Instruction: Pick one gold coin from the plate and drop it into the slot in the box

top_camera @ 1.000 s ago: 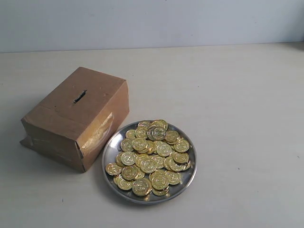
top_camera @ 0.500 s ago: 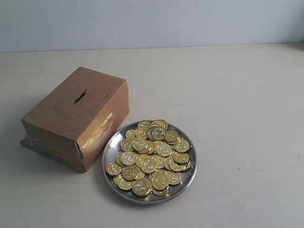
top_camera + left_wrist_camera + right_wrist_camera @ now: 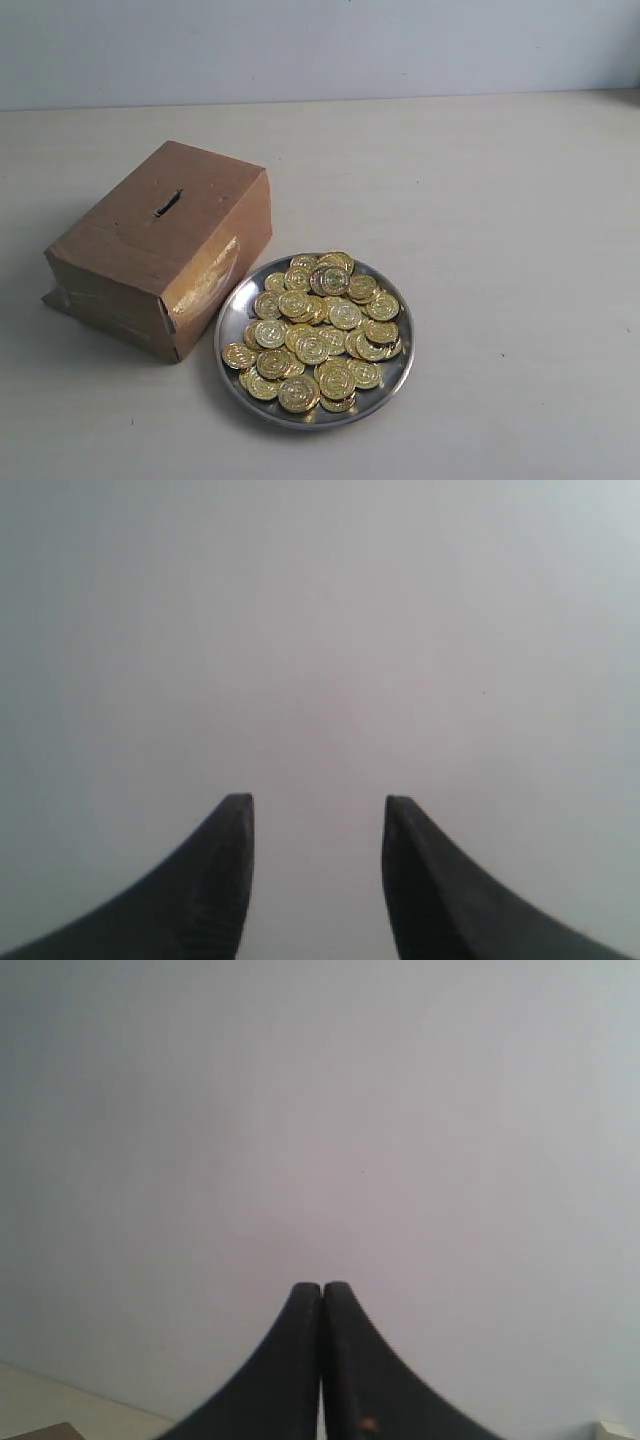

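A: Anything shifted in the exterior view over the last second?

B: Nothing. The box (image 3: 160, 245) stands at the left of the table (image 3: 480, 200), and the plate (image 3: 234, 312) sits just to its right and nearer, heaped with gold coins (image 3: 320, 330). No arm shows.

A: And the slot (image 3: 168, 203)?

B: It's on the box's top face, with its long axis running near-left to far-right, so a coin must be turned to match.

A: Left wrist view?

B: The left gripper (image 3: 319, 802) has its fingers apart, with only a blank pale surface ahead.

A: Right wrist view?

B: The right gripper (image 3: 321, 1287) has its fingers pressed together on nothing (also facing blankness). I can't tell which arm is nearer; the plate lies about mid-scene.
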Available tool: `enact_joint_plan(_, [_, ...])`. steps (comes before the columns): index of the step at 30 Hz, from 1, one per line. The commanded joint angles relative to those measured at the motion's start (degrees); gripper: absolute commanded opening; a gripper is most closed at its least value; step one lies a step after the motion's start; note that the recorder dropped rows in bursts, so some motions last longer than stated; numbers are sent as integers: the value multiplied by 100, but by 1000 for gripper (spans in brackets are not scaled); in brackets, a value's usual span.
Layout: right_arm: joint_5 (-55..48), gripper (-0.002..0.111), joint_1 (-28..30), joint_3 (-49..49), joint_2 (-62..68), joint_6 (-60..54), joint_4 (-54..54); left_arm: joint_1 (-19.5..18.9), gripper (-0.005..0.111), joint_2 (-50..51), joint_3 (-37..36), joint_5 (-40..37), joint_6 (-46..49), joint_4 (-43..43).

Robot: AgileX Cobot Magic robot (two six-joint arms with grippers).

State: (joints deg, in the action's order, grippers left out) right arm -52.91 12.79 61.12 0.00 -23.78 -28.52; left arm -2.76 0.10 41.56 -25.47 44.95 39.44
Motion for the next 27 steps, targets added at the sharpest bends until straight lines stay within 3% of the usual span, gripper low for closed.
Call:
enact_joint_plan(1, [-8, 0, 29, -8, 0, -1, -20, -12, 42, -10, -25, -5, -35, 11])
enact_joint_plan(7, [-54, 0, 29, -106, 0, -1, -83, -12, 42, -10, -89, -49, -35, -66])
enact_joint_plan(13, [-54, 0, 29, -658, 0, -1, 251, -12, 42, -10, -551, -37, -35, -1628])
enact_joint_plan(17, [1, 0, 29, -1061, 0, -1, 927, -12, 42, -10, -884, 207, -35, -1637])
enact_joint_plan(27, [1836, 0, 29, -2390, 0, 0, 1295, -282, 42, -10, -1400, 648, -35, -1901])
